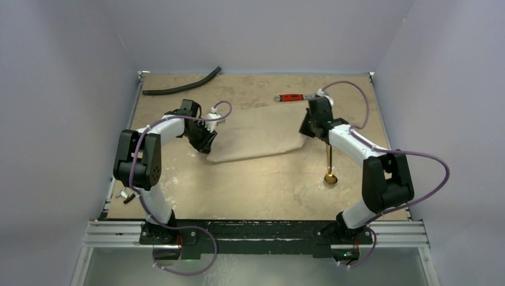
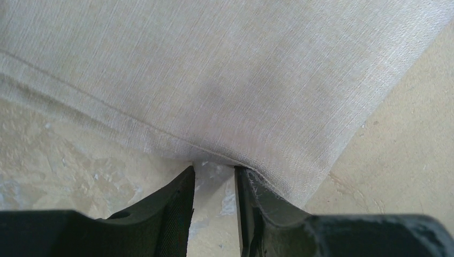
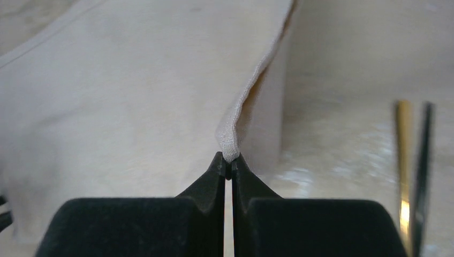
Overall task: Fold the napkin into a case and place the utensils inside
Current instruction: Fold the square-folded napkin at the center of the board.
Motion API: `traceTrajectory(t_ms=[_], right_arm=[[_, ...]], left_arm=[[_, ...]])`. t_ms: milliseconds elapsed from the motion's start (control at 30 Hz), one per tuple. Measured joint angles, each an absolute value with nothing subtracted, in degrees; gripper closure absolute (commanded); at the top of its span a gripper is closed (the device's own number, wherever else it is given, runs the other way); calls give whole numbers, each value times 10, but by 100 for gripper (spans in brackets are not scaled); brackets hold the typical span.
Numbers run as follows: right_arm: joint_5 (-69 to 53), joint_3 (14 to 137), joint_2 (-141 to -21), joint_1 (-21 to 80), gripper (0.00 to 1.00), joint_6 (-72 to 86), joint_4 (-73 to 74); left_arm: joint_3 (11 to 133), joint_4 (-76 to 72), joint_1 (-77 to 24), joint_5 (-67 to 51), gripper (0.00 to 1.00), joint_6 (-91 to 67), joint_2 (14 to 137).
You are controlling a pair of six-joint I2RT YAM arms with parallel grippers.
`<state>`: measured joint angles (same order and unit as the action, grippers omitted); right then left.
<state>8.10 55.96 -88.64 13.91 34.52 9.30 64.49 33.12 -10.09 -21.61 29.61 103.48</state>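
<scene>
The napkin (image 1: 259,134) is pinched at its right edge by the right end effector (image 3: 227,160); the left end effector (image 2: 214,170) is seen parted at the left hem.

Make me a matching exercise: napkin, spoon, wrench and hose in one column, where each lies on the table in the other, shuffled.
Things:
1. napkin
2. spoon
3. wrench
4. hose

Places:
A. right side, bowl toward the near edge
B. middle of the table
C. far left corner
D. far edge, right of centre

Pairs: 1-B, 2-A, 3-D, 4-C
</scene>
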Motion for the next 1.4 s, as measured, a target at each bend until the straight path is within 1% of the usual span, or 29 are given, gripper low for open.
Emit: traceTrajectory(t_ms=[133, 300, 533, 800, 1000, 1400], right_arm=[[78, 638, -927, 234, 100, 331, 88], [65, 719, -1001, 325, 100, 322, 94], [29, 822, -1106, 402, 100, 313, 114], [-31, 951, -1190, 443, 100, 301, 128], [-72, 1008, -1219, 460, 100, 291, 134], [-144, 1037, -1273, 486, 100, 275, 134]], left_arm=[[647, 347, -70, -224, 68, 293, 1035], [656, 355, -20, -223, 68, 291, 1033], [642, 340, -13, -226, 68, 281, 1026], [628, 315, -11, -230, 69, 256, 1025], [624, 302, -5, -237, 70, 234, 1025], [620, 273, 45, -255, 71, 204, 1029]])
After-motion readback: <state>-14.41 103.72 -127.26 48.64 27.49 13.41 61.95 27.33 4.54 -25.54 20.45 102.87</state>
